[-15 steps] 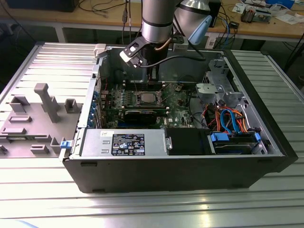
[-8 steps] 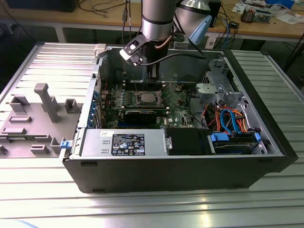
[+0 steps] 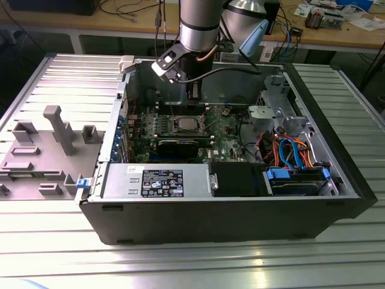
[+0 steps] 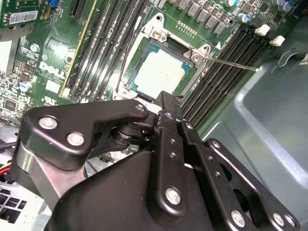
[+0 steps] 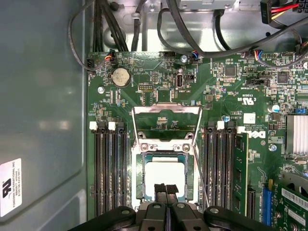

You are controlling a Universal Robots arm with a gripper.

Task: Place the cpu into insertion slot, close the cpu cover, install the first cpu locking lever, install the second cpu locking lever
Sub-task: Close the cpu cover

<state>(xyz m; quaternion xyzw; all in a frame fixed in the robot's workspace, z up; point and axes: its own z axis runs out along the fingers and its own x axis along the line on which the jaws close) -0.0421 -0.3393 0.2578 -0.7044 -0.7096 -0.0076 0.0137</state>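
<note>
I see cpu (image 5: 163, 174) seated in slot (image 5: 140, 178), cover (image 5: 166, 109) hinged open, lever (image 4: 231, 63) standing free. Cover, both levers left to do. My end effector (image 5: 166, 188) clenched, empty, just above cpu.

Silver-grey cpu (image 5: 165, 174), green motherboard (image 5: 219, 98), black hand (image 5: 166, 189), grey case (image 5: 43, 72)

A wide silver metal desk (image 3: 180, 265) with long straight grooves fills the front. Behind it stands a long light-brown wooden desk (image 3: 120, 25) on white legs (image 3: 75, 42) (black wires (image 3: 129, 9) and white papers (image 3: 367, 23) lie on top). It is dark underneath.
</note>
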